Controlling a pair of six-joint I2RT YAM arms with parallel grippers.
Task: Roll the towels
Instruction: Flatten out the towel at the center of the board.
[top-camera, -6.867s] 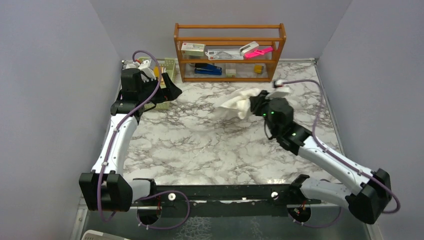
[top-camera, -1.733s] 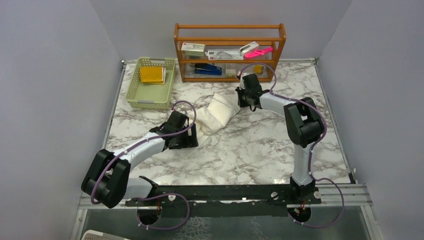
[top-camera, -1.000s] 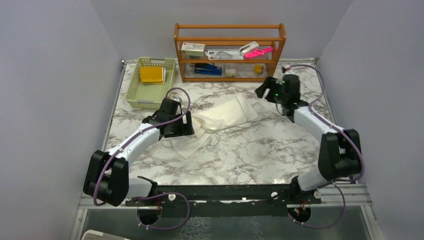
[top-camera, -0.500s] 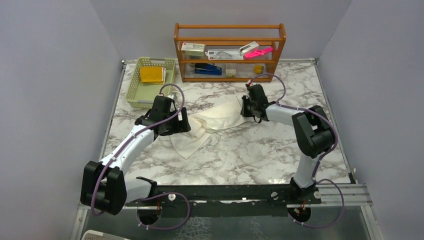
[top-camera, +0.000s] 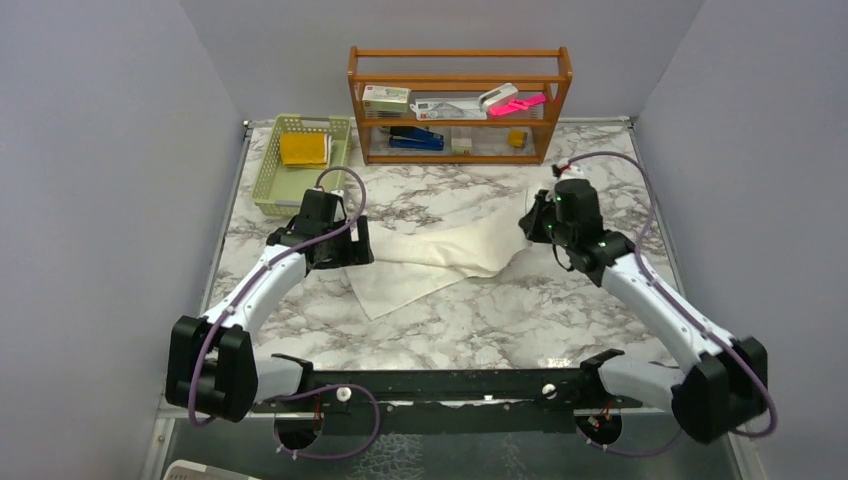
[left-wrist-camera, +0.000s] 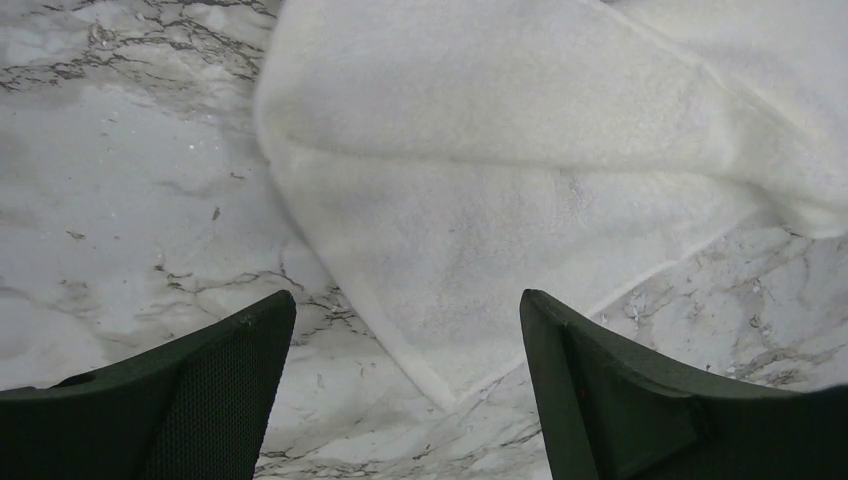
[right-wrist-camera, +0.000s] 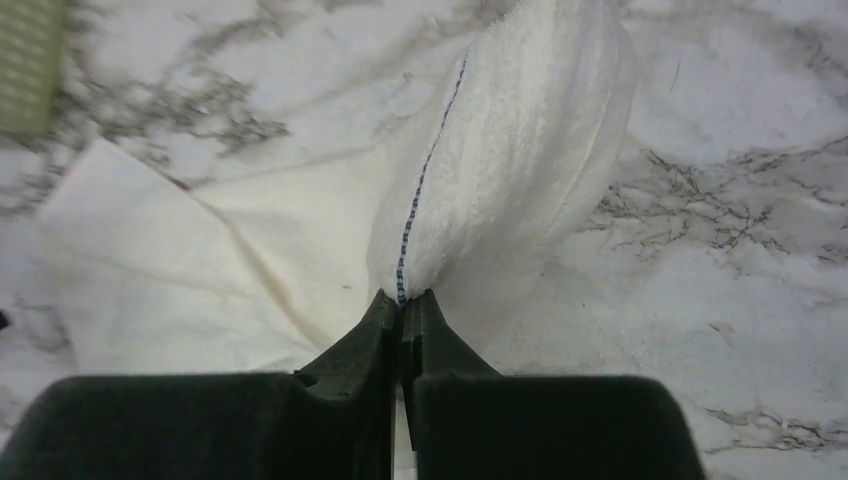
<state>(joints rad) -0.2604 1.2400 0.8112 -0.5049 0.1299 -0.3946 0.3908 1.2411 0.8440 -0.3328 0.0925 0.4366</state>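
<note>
The cream-white towel (top-camera: 440, 255) lies loosely spread on the marble table, partly folded over itself. My right gripper (top-camera: 530, 230) is shut on its right edge, and in the right wrist view the fingertips (right-wrist-camera: 405, 298) pinch a raised fold of the towel (right-wrist-camera: 510, 150) along a blue-stitched hem. My left gripper (top-camera: 345, 252) hovers open over the towel's left end. The left wrist view has the left gripper (left-wrist-camera: 405, 300) above a towel corner (left-wrist-camera: 480, 200) with nothing between the fingers. The mustard-yellow towel (top-camera: 303, 148) lies folded in the green basket (top-camera: 290, 205).
A wooden shelf rack (top-camera: 460, 155) holding stationery stands at the back centre. The green basket sits at the back left, just behind my left arm. Grey walls close in both sides of the marble table (top-camera: 500, 320).
My right gripper shut on the cream towel's right edge and pulled it rightward, stretching the towel out flatter. My left gripper stayed open and moved lower and toward the front of the table.
</note>
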